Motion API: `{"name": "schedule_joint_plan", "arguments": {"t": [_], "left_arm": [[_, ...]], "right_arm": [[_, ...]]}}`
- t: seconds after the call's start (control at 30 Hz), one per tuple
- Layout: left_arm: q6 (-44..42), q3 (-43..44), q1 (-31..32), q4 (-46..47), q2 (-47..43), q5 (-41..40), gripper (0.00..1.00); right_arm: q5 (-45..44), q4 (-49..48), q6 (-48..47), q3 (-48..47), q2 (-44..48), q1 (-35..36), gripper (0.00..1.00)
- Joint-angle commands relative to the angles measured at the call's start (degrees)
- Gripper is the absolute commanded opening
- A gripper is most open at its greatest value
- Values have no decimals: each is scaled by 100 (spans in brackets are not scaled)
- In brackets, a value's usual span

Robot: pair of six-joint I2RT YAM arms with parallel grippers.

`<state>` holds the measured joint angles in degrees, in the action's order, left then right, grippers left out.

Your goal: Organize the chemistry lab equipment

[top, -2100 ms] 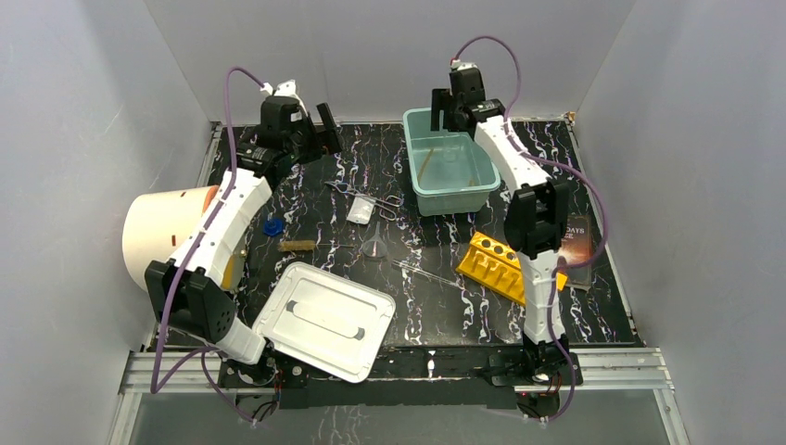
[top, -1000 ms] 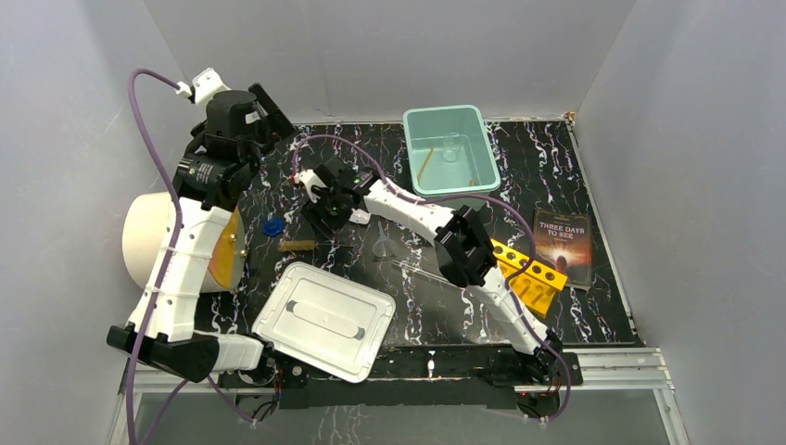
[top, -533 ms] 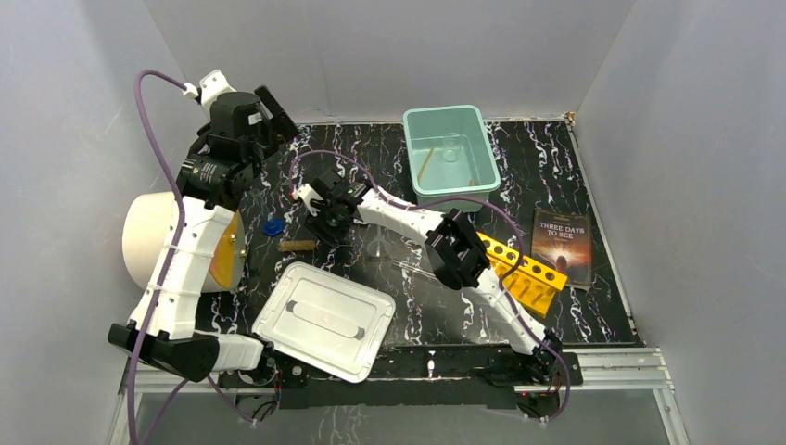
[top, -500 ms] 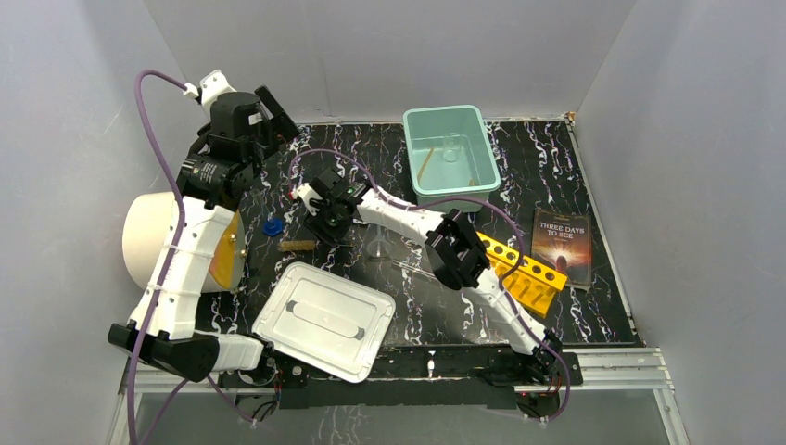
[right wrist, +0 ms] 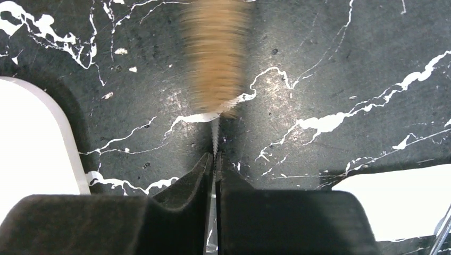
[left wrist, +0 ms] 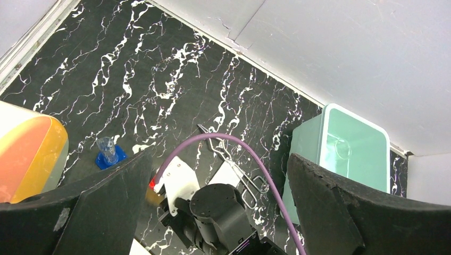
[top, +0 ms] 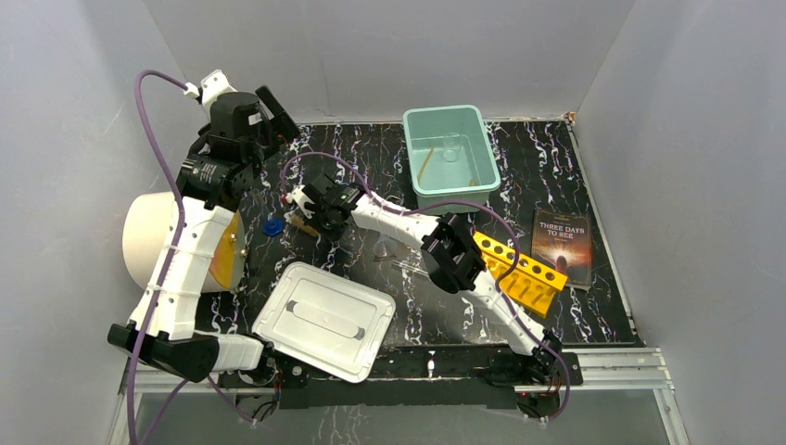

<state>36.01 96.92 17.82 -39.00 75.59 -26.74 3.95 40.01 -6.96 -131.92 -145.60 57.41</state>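
On the worktop [top: 547,158], left of centre, just beyond the one white lid [top: 324,318], the right gripper [right wrist: 214,159] jaws pinch the wire stem of the one cork-brown stick [right wrist: 215,53]. Advise a slow, level lift. Beyond: one clear cylinder on a blue base [left wrist: 109,155], one metal scissors [left wrist: 232,162]. The left gripper [left wrist: 218,156] jaws are spread, empty, toward the far-left corner.

Left arm [top: 185,269]: white shell links, black motor joints, black block at the base. Right arm [top: 394,218]: same white links, black elbow housing. Purple cable [top: 140,93] runs along each arm; the left one ends in a white plug [top: 211,85]. Left fingers [left wrist: 80,218]: broad, matte black, rough edges. Right fingers [right wrist: 175,220]: matte black, wedge-shaped tips.
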Motion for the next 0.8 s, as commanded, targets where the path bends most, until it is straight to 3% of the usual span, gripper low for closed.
{"name": "schedule_joint_plan", "arguments": {"t": [0.0,0.07,0.4,0.77], "left_arm": [[-63,10,-7,126,-177,-24,98],[-92,36,-12,126,-169,-31,98],[-181,121,-14,181,-189,-191,98],[-345,526,-9,284,-281,-318,98]], "right_arm": [[-207,38,-65,-123,-171,34,6],[-201,49,-111,-136,-77,34,0],[-262,-135,-128,-258,745,-46,0],[-460,-792,1112,73,1543,-848,0]]}}
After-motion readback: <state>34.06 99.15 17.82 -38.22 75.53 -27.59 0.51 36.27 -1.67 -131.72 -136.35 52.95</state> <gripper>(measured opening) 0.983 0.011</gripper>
